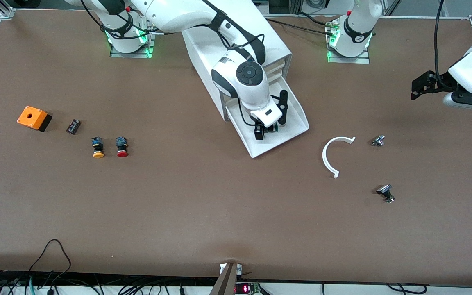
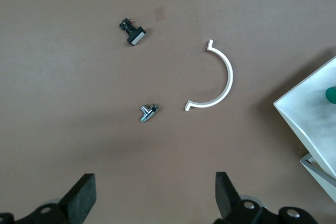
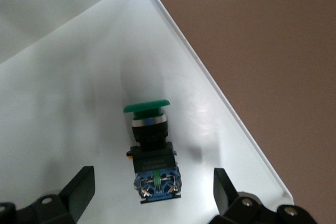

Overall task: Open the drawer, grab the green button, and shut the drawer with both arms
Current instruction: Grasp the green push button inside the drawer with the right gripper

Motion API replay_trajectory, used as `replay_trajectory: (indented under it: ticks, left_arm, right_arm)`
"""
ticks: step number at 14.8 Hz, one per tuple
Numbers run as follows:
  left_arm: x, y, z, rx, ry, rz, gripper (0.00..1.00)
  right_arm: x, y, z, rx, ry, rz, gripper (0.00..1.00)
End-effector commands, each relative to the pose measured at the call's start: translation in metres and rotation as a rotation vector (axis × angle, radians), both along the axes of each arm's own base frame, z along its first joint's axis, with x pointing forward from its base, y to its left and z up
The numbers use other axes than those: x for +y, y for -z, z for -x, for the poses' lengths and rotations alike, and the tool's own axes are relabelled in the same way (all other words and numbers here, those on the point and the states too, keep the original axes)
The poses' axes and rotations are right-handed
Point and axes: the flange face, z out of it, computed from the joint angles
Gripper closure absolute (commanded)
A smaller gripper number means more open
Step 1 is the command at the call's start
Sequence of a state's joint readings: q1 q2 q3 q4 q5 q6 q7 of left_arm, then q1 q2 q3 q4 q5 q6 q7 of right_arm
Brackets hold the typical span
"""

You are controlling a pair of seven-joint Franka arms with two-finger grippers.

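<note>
The bottom drawer [image 1: 269, 148] of the white cabinet [image 1: 203, 73] is pulled open. The green-capped button [image 1: 273, 128] lies on its side in it. In the right wrist view the button [image 3: 152, 148] lies on the drawer floor [image 3: 63, 77], its blue end between my fingertips. My right gripper [image 1: 271, 123] [image 3: 152, 192] is open, held over the drawer floor, its fingertips still higher than the button and not touching it. My left gripper [image 1: 415, 88] [image 2: 155, 198] is open and empty, in the air over the left arm's end of the table. The left wrist view shows a drawer corner [image 2: 310, 114] and a bit of the green cap [image 2: 331, 94].
A white curved strip [image 1: 334, 155] [image 2: 218, 80] and two small metal parts [image 1: 378, 141] [image 1: 385, 193] lie beside the drawer toward the left arm's end. Toward the right arm's end lie a yellow-capped button [image 1: 98, 148], a red-capped button [image 1: 122, 147], a small black part [image 1: 73, 126] and an orange box [image 1: 34, 118].
</note>
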State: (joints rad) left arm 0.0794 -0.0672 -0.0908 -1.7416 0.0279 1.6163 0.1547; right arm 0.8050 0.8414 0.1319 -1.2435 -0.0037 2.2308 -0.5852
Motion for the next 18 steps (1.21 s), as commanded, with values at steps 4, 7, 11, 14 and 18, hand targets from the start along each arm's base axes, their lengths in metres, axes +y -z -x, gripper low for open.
replay_trajectory:
  ticks: [4, 7, 11, 14, 18]
  left_arm:
    - [-0.002, -0.012, -0.006, -0.008, -0.006, -0.009, 0.0]
    - [-0.002, -0.012, -0.006, -0.009, -0.005, -0.001, 0.0]
    - [0.002, -0.008, -0.012, -0.004, -0.025, 0.038, 0.0]
    - [0.002, -0.008, -0.012, -0.005, -0.027, 0.038, 0.0]
    - [0.002, -0.008, -0.012, -0.005, -0.027, 0.038, 0.0]
  right_arm:
    - [0.011, 0.004, 0.005, -0.054, -0.058, 0.023, 0.09]
    - [0.011, 0.012, 0.007, -0.052, -0.067, 0.032, 0.12]
    - [0.01, 0.024, 0.006, -0.045, -0.073, 0.041, 0.14]
    - [0.009, 0.033, 0.008, -0.039, -0.075, 0.052, 0.15]
    - [0.017, 0.029, 0.014, -0.074, -0.104, 0.053, 0.46]
